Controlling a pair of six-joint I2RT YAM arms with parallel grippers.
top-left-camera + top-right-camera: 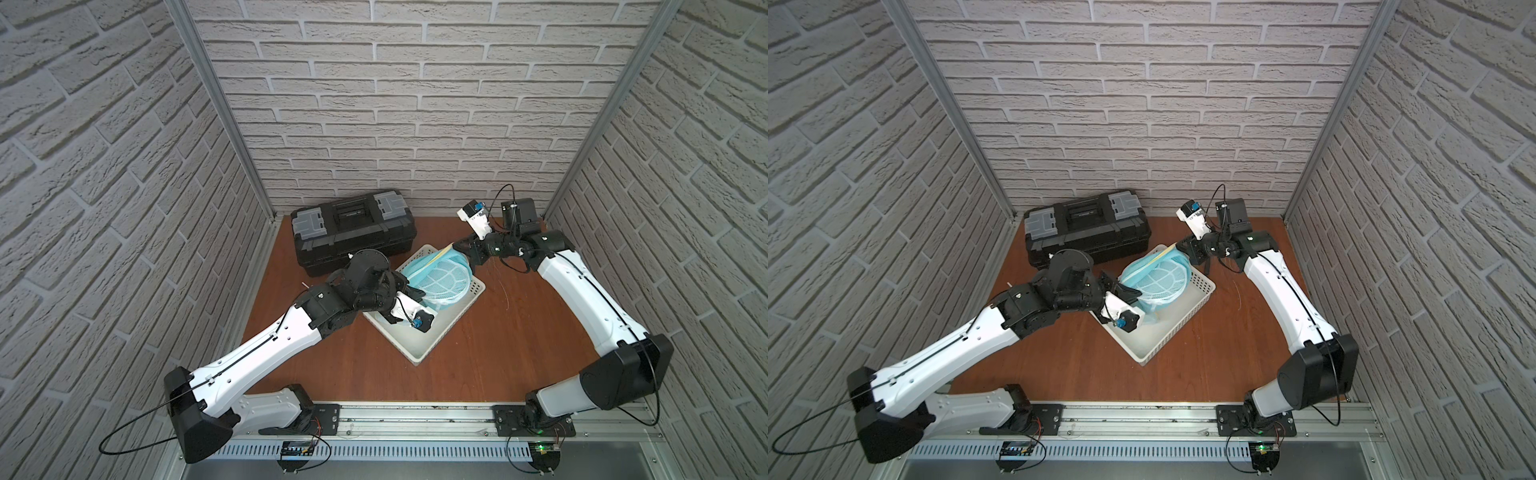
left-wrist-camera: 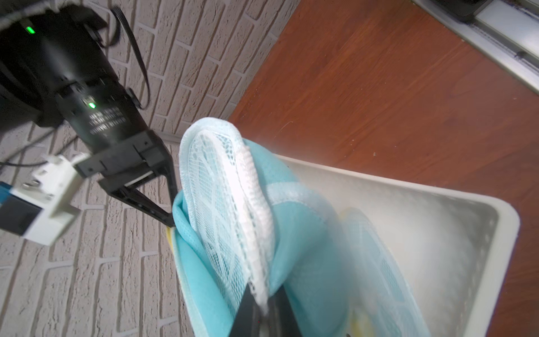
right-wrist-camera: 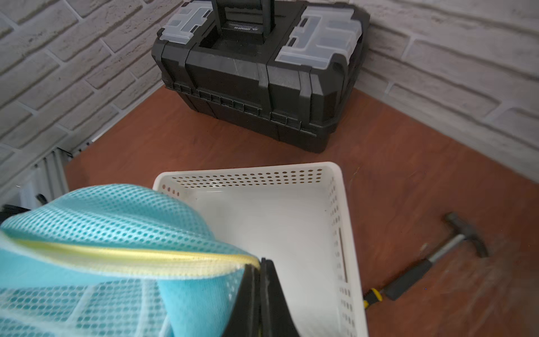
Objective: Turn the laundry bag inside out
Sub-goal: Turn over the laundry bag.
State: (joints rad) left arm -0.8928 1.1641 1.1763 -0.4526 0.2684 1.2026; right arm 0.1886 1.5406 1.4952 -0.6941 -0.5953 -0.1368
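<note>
At the centre of both top views, the laundry bag [image 1: 442, 276] [image 1: 1154, 279] hung stretched between the two hands over the upper end of the white perforated basket [image 1: 419, 349], which sat slantwise on the red-brown desk [image 1: 498, 353]. Its soft light-blue mesh body was squashed into a flat, tilted disc. The round end facing up showed white net with pale blue spokes and rings, bordered by a white band. Yellow trim ran along the seam toward the upper right. The left hand [image 1: 417, 291] was clamped on the bag's lower-left edge, its fingers [image 2: 248, 309] pinching white net and blue cloth. The right hand [image 1: 462, 246] was closed on the yellow-trimmed edge at the upper right. A black toolbox [image 1: 353, 228] stood just upper left of the basket.
</note>
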